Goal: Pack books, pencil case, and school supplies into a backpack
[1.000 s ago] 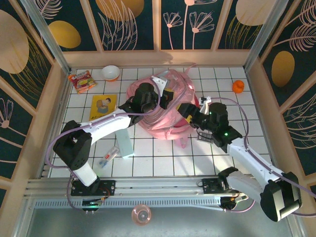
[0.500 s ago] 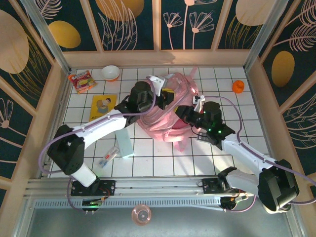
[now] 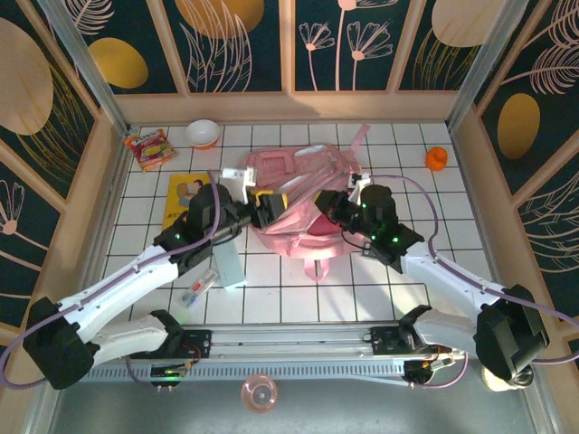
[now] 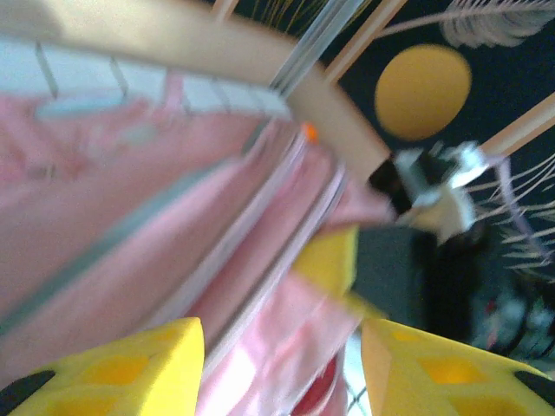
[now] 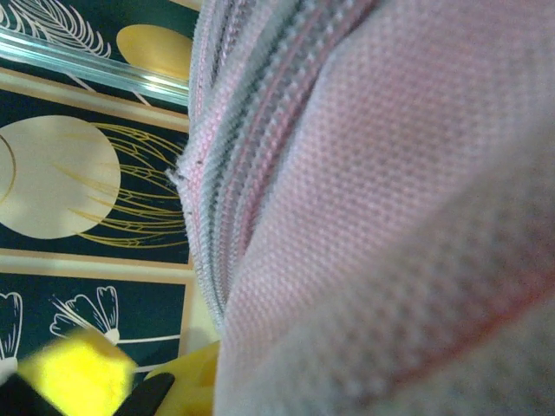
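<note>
The right hand is seen closed on a fold of the pink backpack, at the right side of its opening. In the right wrist view, woven pink cloth and a zip seam are pressed very close to the lens. A blurred yellow fingertip is made out at the lower left, and the pinch itself is covered by cloth.

The left hand is held at the backpack's left edge with its yellow fingers spread apart and nothing gripped between them. Pink fabric is seen beyond the gap, badly smeared by blur. A dark block with a yellow edge is glimpsed past it, too soft to be named with certainty.

The backpack is laid at the middle of the white-tiled counter, its middle partly hidden by both hands. To the left, the yellow book is partly covered by the left arm. The far end of the mint-green pencil case is cut off by the same arm, and the clear packet is laid just beside the case. A snack packet, a bowl and a small orange object are placed along the far side.
</note>
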Robot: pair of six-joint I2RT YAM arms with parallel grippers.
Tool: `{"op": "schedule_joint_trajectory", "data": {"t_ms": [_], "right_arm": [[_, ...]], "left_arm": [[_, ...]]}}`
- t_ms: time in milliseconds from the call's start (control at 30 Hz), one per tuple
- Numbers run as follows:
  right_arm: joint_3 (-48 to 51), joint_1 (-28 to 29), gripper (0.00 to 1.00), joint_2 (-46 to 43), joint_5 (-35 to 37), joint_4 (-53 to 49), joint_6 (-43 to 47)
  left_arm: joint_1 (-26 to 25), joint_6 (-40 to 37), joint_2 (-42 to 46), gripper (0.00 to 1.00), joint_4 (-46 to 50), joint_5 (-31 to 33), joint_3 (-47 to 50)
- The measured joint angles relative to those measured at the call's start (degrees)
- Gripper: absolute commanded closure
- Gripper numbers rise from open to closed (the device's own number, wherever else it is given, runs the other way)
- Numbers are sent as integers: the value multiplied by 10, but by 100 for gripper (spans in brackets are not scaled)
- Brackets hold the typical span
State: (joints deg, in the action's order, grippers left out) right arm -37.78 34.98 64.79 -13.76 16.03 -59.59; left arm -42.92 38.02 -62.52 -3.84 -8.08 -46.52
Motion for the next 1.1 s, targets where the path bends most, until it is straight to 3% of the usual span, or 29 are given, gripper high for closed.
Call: {"op": "schedule_joint_trajectory", "data": {"t_ms": [233, 567, 833, 1100], "right_arm": [[-12, 17, 100, 11, 20, -3, -8], [-25, 22, 100, 28, 20, -4, -8], [-32, 23, 100, 33, 20, -4, -8], [-32, 27, 100, 33, 24, -6, -8]], "left_arm": [[-47, 49, 7, 46, 71, -7, 27], [-57, 51, -40, 47, 94, -21, 28], [-66, 45, -57, 52, 97, -22, 28], [-70, 36, -70, 64, 97, -12, 28]]}}
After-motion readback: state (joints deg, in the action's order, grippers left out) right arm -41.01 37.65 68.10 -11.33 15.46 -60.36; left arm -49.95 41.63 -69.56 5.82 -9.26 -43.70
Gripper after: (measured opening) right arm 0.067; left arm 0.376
